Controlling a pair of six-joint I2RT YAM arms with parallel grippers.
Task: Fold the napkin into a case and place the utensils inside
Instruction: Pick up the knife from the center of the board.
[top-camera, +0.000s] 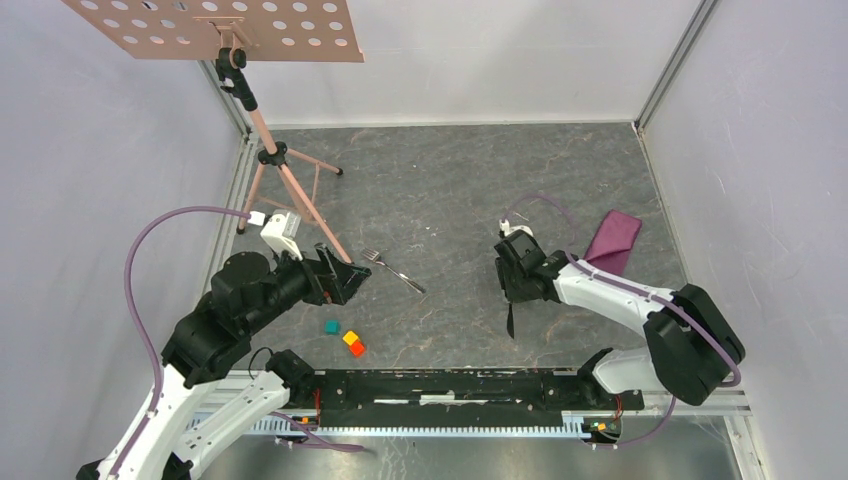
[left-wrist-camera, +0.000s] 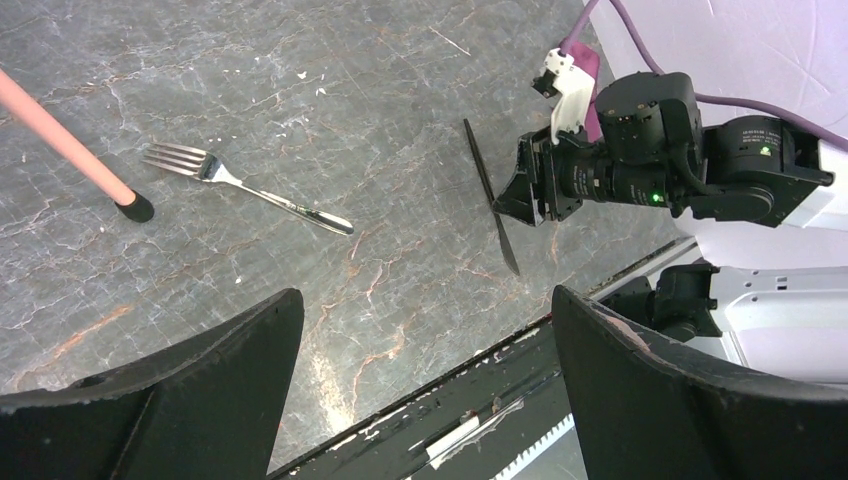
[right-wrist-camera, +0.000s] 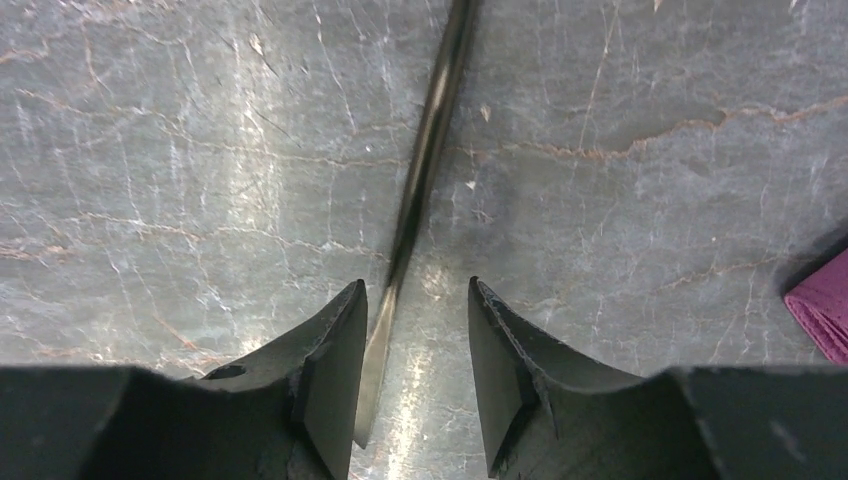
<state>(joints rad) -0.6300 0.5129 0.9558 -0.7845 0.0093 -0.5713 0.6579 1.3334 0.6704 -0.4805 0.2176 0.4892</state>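
The napkin (top-camera: 612, 243) sits folded into a narrow strip close to the table's (top-camera: 450, 180) right edge, roughly midway back. The knife (top-camera: 510, 322) is right of centre, running between the fingers of the right gripper (top-camera: 512, 290). Its jaws are partly apart with a gap on one side, so they're not pinching it. The fork (top-camera: 392, 270) lies left of centre. The left gripper (top-camera: 345, 280) hovers near its tines, jaws wide, nothing in them. The little blocks (top-camera: 350, 338) sit closer to the near edge.
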